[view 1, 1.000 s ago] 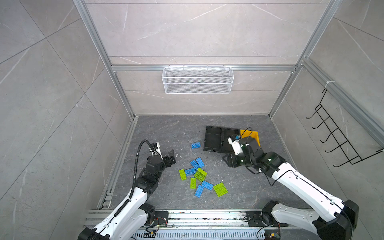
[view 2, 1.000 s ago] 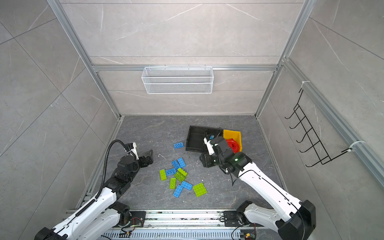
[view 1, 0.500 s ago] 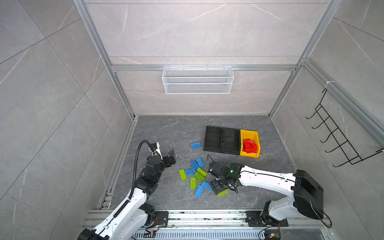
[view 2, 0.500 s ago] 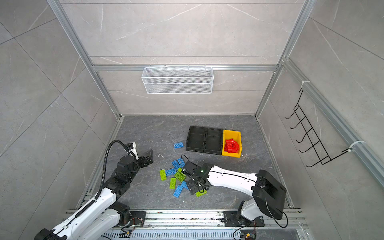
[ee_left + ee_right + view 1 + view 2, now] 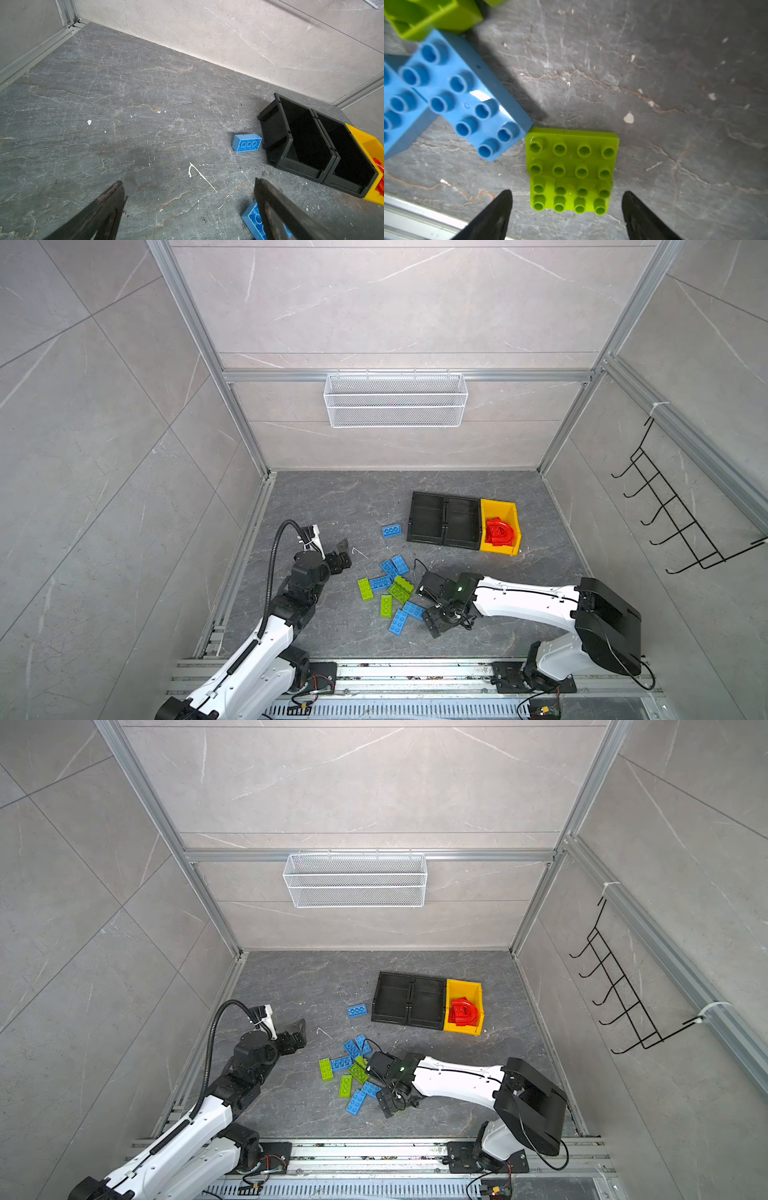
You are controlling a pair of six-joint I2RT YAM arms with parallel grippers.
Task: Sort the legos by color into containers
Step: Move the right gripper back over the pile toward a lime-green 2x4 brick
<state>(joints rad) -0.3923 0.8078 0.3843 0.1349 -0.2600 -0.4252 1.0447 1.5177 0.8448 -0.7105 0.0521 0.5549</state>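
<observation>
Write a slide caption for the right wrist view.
Open right pincer framing a green lego plate lying studs-up on the grey tabletop, a blue lego brick beside its corner.

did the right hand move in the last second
Yes, the right hand went from beside the black bins toward the near rail.

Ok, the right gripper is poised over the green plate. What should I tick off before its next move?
1. Right gripper open: ok.
2. Green plate between the jaws: ok, they straddle it in the right wrist view.
3. Plate free of neighbours: not ok, a blue brick sits at its corner.
4. Destination free: ok, both black bins look empty; the yellow bin holds red pieces.
5. Left gripper open and clear of the plate: ok.
6. Jaws low enough to grasp: cannot tell.
</observation>
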